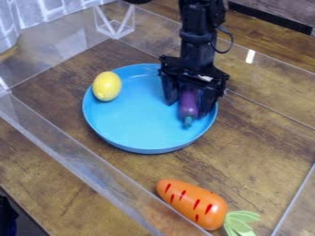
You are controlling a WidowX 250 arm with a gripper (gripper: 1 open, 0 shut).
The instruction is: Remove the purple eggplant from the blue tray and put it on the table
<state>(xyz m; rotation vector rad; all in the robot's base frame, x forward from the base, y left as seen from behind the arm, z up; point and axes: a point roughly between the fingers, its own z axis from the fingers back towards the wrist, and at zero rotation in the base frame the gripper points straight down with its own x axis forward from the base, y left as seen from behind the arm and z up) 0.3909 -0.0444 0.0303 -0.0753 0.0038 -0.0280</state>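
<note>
Counting one gripper (193, 92), black, with jaws released and spread wide, reaching down over the tray. Counting one purple eggplant (189, 103), lying inside the one blue tray (138, 125), near the rim, between the fingers. Cannot tell if touched by them. Counting also one yellow lemon (107, 87), in the same tray, at the opposite side. Outside, on the brown table (252, 147), counting one orange carrot (193, 204) with green leaves, apart from the tray.
</note>
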